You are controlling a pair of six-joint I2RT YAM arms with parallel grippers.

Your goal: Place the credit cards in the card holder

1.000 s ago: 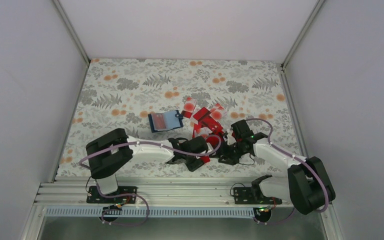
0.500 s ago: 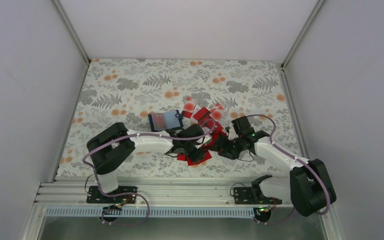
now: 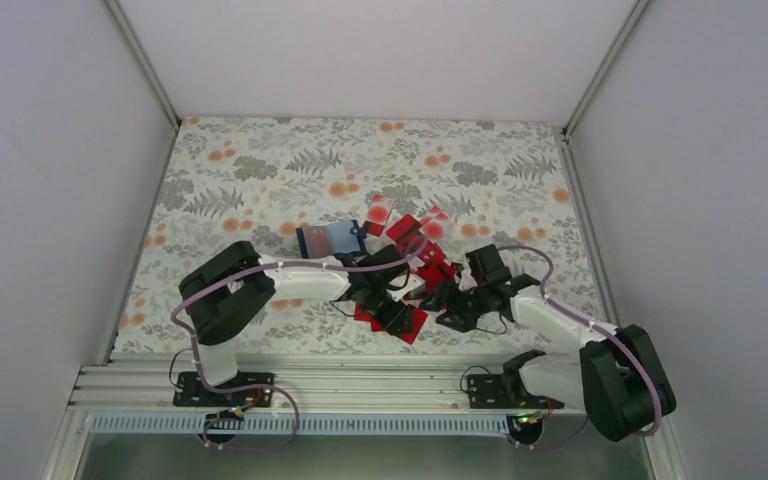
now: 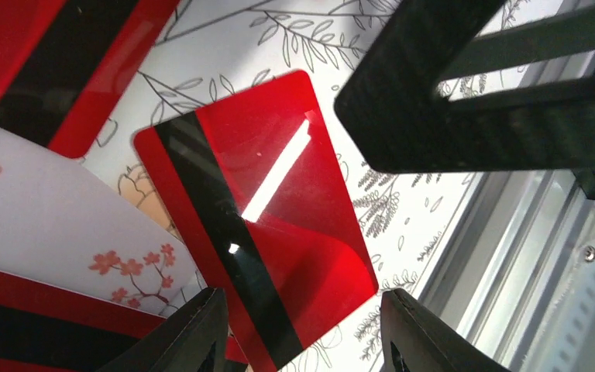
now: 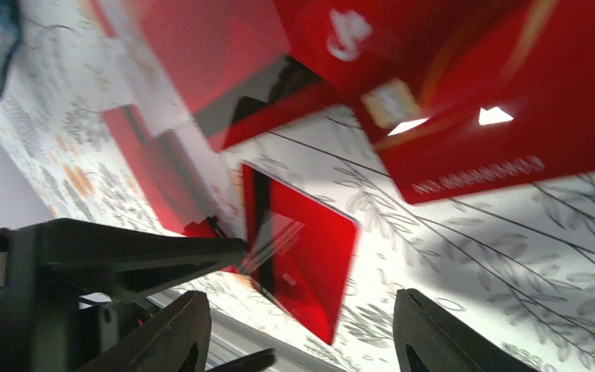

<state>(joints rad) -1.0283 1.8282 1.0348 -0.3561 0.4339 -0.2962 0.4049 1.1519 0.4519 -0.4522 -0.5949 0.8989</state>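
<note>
Several red credit cards [image 3: 415,238] lie in a loose pile at mid-table. The navy card holder [image 3: 329,239] lies just left of the pile. One red card with a dark stripe [image 3: 410,323] lies flat nearer the front, also in the left wrist view [image 4: 259,209] and the right wrist view [image 5: 302,248]. My left gripper [image 3: 390,310] [image 4: 302,341] is open and empty, low over this card. My right gripper [image 3: 442,303] [image 5: 302,341] is open and empty, facing the same card from the right. A card with white lettering [image 5: 496,132] lies behind it.
A white card with pink blossoms [image 4: 62,225] lies partly under the red cards. The right gripper's black finger [image 4: 480,93] crosses the left wrist view, and the left gripper's finger [image 5: 124,248] crosses the right wrist view. The metal rail [image 3: 360,385] runs along the table's near edge.
The left arm has moved slightly right and towards the front and its gripper now sits over the striped card at the front. The right gripper has hardly moved.
</note>
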